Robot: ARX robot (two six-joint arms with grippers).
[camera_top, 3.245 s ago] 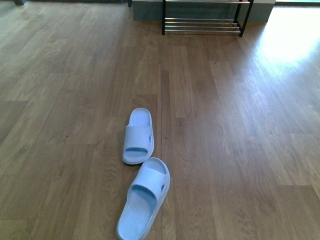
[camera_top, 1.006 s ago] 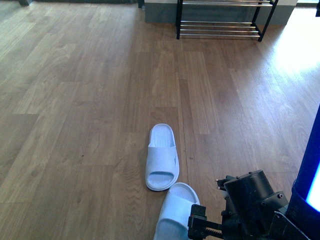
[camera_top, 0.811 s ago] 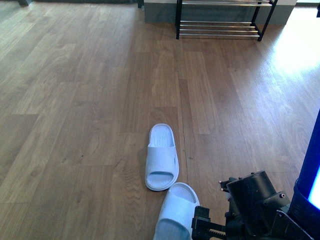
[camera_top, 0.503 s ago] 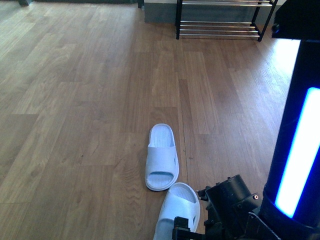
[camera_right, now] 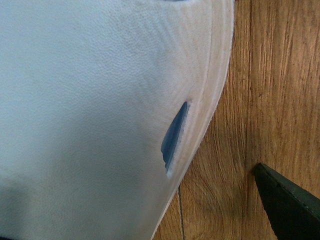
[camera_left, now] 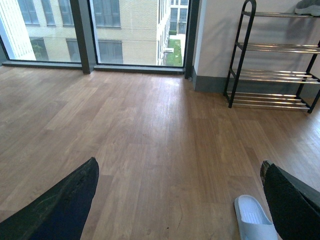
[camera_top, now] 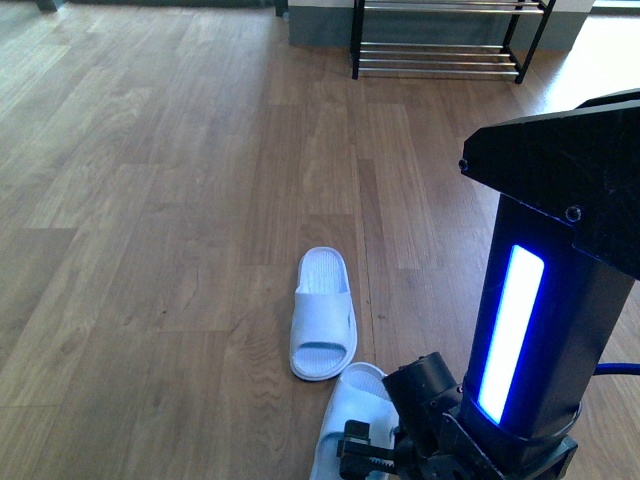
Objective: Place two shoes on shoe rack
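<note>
Far across the floor (camera_top: 150,200), against the wall, stands the rack (camera_top: 440,55); both shoes, pale slides, lie on the boards well short of it. The right arm (camera_top: 540,300) reaches down in front. The far slide (camera_top: 323,315) lies clear, its long axis running straight away from the robot; the near slide (camera_top: 362,392) sits just nearer, slightly angled, directly beneath the right hand (camera_top: 372,462). That hand is spread wide, one finger (camera_right: 285,205) outside the sole's edge and apart from it, so closing across the width looks likely next. The left hand (camera_left: 178,165), also wide and empty, is farther off.
</note>
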